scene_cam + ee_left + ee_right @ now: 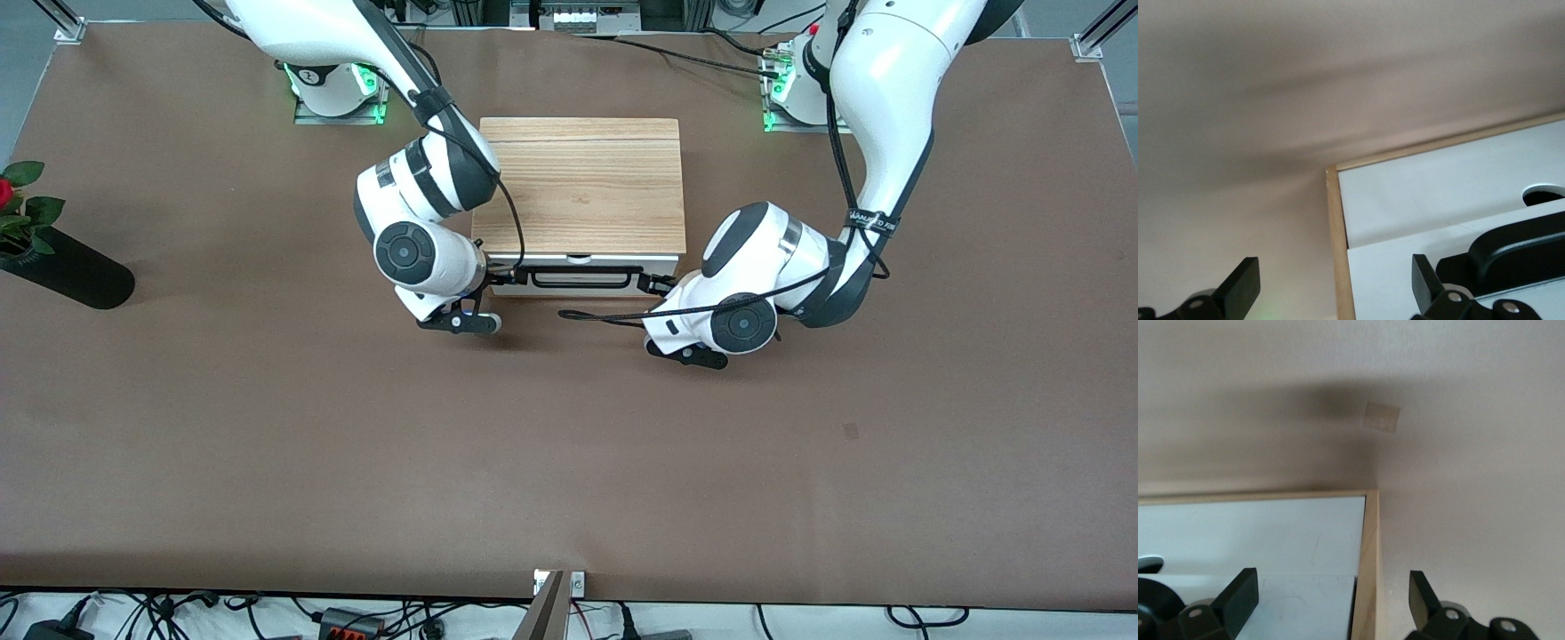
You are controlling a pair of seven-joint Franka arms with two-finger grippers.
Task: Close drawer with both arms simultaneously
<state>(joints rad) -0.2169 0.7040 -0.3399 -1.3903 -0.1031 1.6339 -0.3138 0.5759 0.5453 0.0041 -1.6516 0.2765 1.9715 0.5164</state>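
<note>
The small light-wood cabinet stands mid-table between the arms. The drawer with its white front and black bar handle faces the front camera and stands out only slightly from the cabinet. My right gripper is open at the drawer front's corner toward the right arm's end; in the right wrist view its fingers straddle the cabinet's wooden side edge. My left gripper is open at the other corner; in the left wrist view its fingers straddle the side edge beside the handle.
A plain white panel with a finger cut-out sits below the drawer front. A black vase with a red rose lies at the right arm's end of the table. A black cable trails over the brown table in front of the drawer.
</note>
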